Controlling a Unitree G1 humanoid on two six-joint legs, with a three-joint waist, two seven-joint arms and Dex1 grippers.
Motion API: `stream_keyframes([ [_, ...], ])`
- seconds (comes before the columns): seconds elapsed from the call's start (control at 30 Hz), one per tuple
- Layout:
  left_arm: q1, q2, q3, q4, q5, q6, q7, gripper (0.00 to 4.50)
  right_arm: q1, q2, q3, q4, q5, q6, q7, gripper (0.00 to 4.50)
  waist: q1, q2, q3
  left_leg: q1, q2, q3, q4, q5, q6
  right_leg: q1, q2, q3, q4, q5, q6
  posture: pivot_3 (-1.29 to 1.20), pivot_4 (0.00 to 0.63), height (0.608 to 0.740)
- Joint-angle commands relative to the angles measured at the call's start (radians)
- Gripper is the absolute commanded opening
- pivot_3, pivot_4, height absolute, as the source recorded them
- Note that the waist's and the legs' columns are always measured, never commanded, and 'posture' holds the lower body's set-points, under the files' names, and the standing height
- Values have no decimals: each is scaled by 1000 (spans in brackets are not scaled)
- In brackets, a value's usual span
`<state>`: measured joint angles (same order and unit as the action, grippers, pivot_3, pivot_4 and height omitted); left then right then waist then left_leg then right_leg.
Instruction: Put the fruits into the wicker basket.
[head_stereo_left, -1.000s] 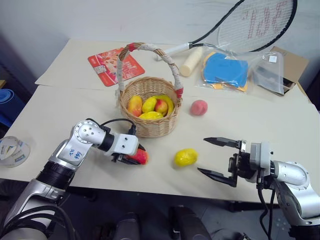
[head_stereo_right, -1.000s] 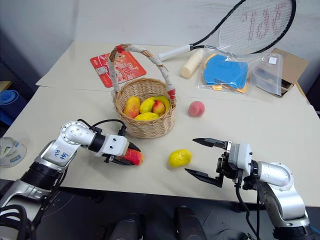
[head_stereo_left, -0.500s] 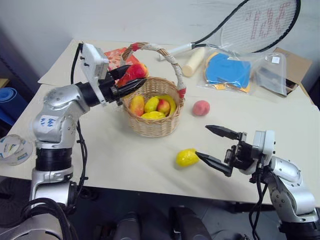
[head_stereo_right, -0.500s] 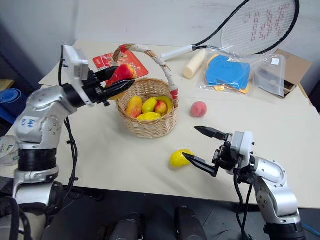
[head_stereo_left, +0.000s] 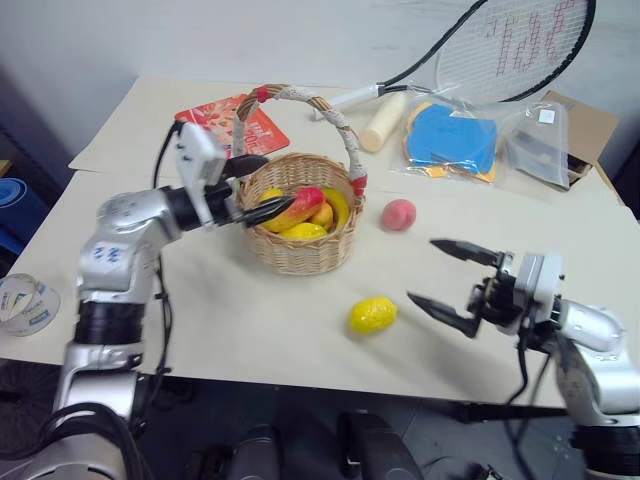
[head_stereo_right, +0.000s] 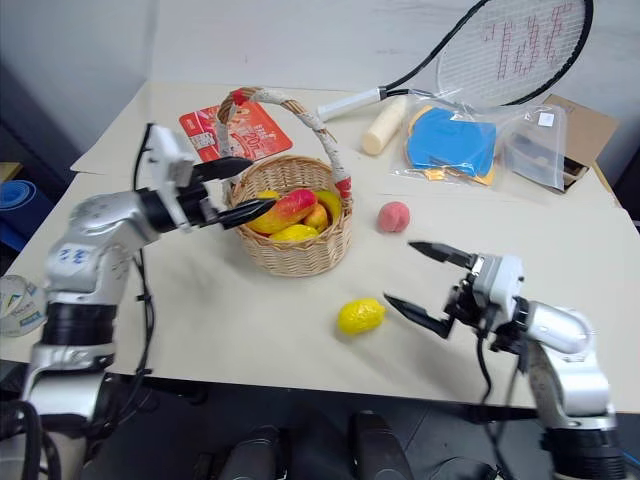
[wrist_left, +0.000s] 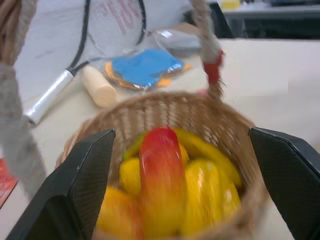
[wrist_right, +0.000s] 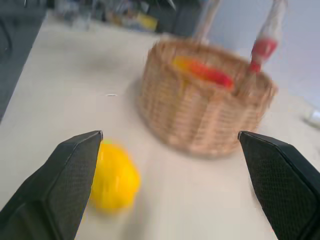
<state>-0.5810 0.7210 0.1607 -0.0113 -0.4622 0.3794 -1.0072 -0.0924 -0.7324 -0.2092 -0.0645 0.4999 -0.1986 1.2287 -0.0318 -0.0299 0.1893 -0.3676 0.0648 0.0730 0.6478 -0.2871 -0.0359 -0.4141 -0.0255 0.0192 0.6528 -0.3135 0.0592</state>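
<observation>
**A:** Wicker basket (head_stereo_left: 302, 228) sits mid-table, handle arching over it. Red-and-yellow mango (head_stereo_left: 296, 207) lies on top of the fruit pile inside, clear of the left gripper (head_stereo_left: 249, 186). That gripper's fingers are spread wide at the rim nearest the left arm, nothing between them.

**B:** Change from 1 second ago?

**A:** Back then the left gripper was low on the table in front of the basket, pinched on that mango. Half a second ago it was raised beside the handle, mango still clamped. Now the fingers are apart and the mango is in. The basket hasn't moved.

**B:** Right side?

**A:** Right gripper (head_stereo_right: 428, 286) hangs just above the table, fingers spread, empty. Lemon (head_stereo_left: 372, 314) lies on the table just beside its lower fingertip, toward the basket. Half a second ago that fingertip looked to be almost on the lemon; now there's a small gap. Peach (head_stereo_left: 398, 214) is on the table next to the basket, on the right arm's side.

**B:** So 2 left. How to finish this step cleanly?

**A:** My call: pull the left gripper straight back from the rim, keeping the fingers off the taped handle (head_stereo_left: 320, 105) so the basket doesn't get dragged. Right should centre the lemon between both fingers before closing; it's glossy and will likely roll if nudged from 1 side.
</observation>
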Motion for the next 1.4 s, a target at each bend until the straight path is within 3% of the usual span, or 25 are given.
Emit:
stream_keyframes([
  [0.03,141,148,101,-176,-121,50,-183,4472,31,-62,-60,171,-23,-142,135,4500,1,0,0,0,0,1,0,0,0,0,0,0,0,0,0,0,150,740],
  [0.17,336,265,198,-303,-194,99,-291,4472,68,-98,-52,290,-36,-212,231,4500,6,0,0,1,1,4,0,-1,1,1,-2,-1,-1,-1,-1,0,150,740],
  [0.33,552,225,278,-315,-101,-126,-334,4472,67,-89,35,203,-34,-120,246,4500,-1,0,0,9,2,7,-2,-2,3,4,-3,7,0,-1,-1,0,150,740],
  [0.53,633,134,274,-295,-43,-235,-252,4472,-192,-18,283,10,-142,148,136,4500,-24,0,1,14,7,16,-3,-3,1,3,0,14,1,-1,-3,0,150,740],
  [0.7,636,120,238,-338,-50,-211,-198,4472,-418,93,471,99,-348,267,27,4500,-21,-1,1,12,8,16,-2,-8,1,0,0,14,2,-1,-3,0,150,740],
  [0.77,646,120,231,-352,-53,-201,-184,4472,-464,110,526,142,-395,260,48,4500,-20,-1,1,10,8,18,-2,-9,2,-2,0,14,1,-1,-3,0,150,740],
  [0.87,667,117,235,-374,-62,-193,-166,4500,-502,125,561,189,-420,240,66,3884,-20,-1,1,7,8,20,0,-11,5,-4,-1,15,0,-1,-3,0,150,740],
  [1.0,737,115,287,-420,-93,-166,-148,4500,-517,107,552,186,-385,245,138,2740,-24,-1,1,5,7,21,0,-12,6,-6,-2,16,-1,-1,-3,0,150,740],
  [1.1,761,94,319,-446,-120,-138,-97,4500,-526,148,472,125,-243,328,151,2708,-25,-1,1,0,8,22,1,-12,5,-11,-1,16,1,-1,-2,0,150,740],
  [1.23,726,13,372,-494,-246,-38,69,4500,-610,303,390,3,-69,553,-10,2708,-38,-1,1,0,10,21,1,-10,2,-14,1,17,8,-1,-3,0,150,740],
  [1.4,698,-73,405,-534,-329,21,237,4500,-746,547,355,92,-180,555,-396,2708,-52,-2,0,1,11,19,1,-8,0,-14,2,16,10,0,-4,0,150,740],
])
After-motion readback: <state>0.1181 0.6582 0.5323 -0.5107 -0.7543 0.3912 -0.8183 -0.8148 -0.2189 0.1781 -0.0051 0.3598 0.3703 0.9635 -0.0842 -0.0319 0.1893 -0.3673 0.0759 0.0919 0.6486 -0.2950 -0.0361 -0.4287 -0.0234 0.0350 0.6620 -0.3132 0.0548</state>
